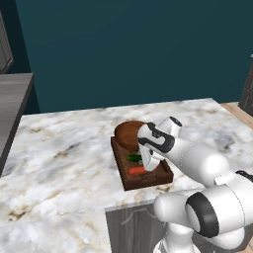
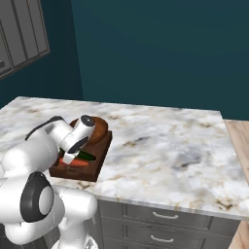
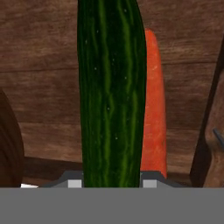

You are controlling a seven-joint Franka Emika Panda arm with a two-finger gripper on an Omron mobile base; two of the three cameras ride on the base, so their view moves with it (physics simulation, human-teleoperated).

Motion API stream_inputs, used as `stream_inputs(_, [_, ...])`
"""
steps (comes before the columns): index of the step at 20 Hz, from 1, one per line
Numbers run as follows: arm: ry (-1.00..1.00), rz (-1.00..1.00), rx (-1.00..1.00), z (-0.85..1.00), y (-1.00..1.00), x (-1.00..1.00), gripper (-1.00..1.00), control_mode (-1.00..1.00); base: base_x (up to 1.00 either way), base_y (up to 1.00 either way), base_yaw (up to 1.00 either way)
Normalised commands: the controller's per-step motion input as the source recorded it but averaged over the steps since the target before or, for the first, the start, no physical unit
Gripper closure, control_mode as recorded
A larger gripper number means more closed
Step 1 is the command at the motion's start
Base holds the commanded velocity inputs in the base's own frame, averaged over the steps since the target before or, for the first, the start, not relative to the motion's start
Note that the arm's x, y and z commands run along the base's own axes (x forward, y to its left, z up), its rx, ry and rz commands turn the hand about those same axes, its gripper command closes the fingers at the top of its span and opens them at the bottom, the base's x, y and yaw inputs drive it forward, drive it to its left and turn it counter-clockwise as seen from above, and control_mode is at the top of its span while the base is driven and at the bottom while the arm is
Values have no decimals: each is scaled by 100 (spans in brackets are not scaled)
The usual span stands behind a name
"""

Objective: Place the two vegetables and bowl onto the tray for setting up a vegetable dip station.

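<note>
item: cucumber (image 3: 111,92), dark green, pinched between the fingers (image 1: 147,163), running straight out from them. step judged: setting it down; best lowered flat and level beside the carrot before the pinch is loosened, so it neither rolls nor rides up on its neighbour. carrot (image 3: 154,105), red-orange, lay just beyond the cucumber, alongside it, on the tray (image 1: 148,181) floor. bowl (image 1: 127,134), brown, sat past the fingers at the tray's far end. marble surface (image 1: 64,153) lay around.

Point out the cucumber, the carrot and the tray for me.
cucumber (image 3: 111,92): hand view, middle of its dark green body.
carrot (image 3: 155,109): hand view, orange side showing beside the cucumber.
tray (image 1: 148,181): left base view, near rim.
</note>
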Motion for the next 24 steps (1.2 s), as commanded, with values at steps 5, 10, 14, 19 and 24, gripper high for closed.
stream_inputs(5, [0,0,0,-8,-1,2,100,-100,0,0,0])
stream_inputs(10, [0,0,0,-10,-1,0,-100,-100,0,0,0])
stream_inputs(14, [0,0,0,-6,-6,-1,-100,-100,0,0,0])
stream_inputs(19, [0,0,0,-4,-9,-6,-100,-100,0,0,0])
stream_inputs(24, [0,0,0,-3,-9,-12,-100,-100,0,0,0])
